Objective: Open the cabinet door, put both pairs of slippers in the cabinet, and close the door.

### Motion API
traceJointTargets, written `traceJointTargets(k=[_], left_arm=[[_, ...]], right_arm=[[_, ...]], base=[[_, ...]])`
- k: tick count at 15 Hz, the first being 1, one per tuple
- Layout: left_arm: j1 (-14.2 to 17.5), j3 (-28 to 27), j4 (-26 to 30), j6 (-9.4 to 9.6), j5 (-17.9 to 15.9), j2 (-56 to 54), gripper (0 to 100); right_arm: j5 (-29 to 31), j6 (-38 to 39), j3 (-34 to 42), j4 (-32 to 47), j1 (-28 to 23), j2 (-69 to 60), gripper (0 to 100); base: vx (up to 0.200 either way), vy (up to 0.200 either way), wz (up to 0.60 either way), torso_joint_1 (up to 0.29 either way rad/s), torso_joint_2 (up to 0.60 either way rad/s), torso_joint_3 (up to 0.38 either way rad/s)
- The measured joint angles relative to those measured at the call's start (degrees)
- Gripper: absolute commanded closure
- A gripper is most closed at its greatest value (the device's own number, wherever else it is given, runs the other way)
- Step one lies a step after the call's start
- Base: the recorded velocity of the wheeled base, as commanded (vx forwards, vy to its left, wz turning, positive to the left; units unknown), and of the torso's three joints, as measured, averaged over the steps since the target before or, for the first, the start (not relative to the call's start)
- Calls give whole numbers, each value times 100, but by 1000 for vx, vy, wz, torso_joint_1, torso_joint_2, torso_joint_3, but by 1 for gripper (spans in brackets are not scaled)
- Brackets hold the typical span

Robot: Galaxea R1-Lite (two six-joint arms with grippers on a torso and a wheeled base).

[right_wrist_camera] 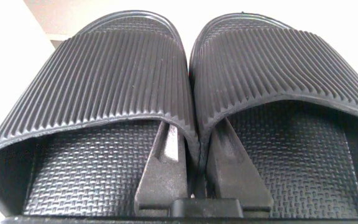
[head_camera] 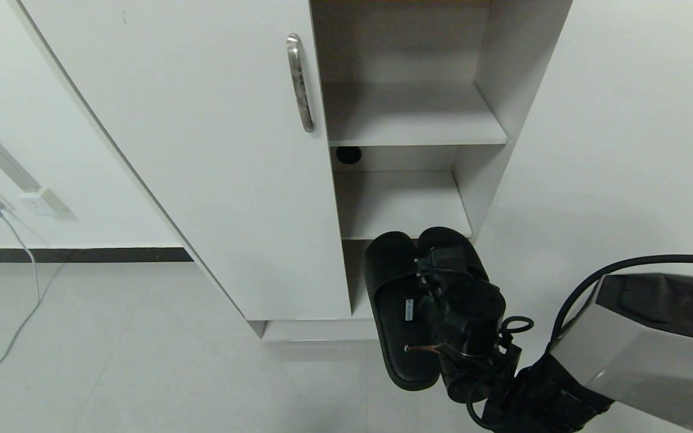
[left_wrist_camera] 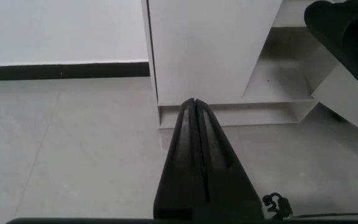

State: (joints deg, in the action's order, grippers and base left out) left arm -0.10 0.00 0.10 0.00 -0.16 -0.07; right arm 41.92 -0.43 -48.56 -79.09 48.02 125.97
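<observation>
Bright, even light; soft shadows inside the cabinet (head_camera: 506, 66); head view bends at edges.

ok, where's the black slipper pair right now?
Head view, lower centre: black slippers clamped in the right gripper, held before the lower shelves of the open cabinet.

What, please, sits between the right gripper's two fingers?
The touching inner edges of the two black slippers, pinched by the right gripper, as the right wrist view shows.

Black slippers (head_camera: 390, 267) held side by side, cabinet door (head_camera: 202, 150) open
</observation>
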Motion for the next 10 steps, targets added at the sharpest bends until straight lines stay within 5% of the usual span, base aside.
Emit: traceJointTargets(k=[7, 10], left_arm=[[-1, 0, -2, 0, 2, 0, 100], [-1, 0, 6, 0, 21, 0, 100]], right_arm=[[-5, 5, -6, 2, 2, 28, 100], [-16, -20, 29, -83, -26, 63, 100]], base=[[200, 0, 0, 5, 2, 3], [0, 0, 0, 0, 0, 0]])
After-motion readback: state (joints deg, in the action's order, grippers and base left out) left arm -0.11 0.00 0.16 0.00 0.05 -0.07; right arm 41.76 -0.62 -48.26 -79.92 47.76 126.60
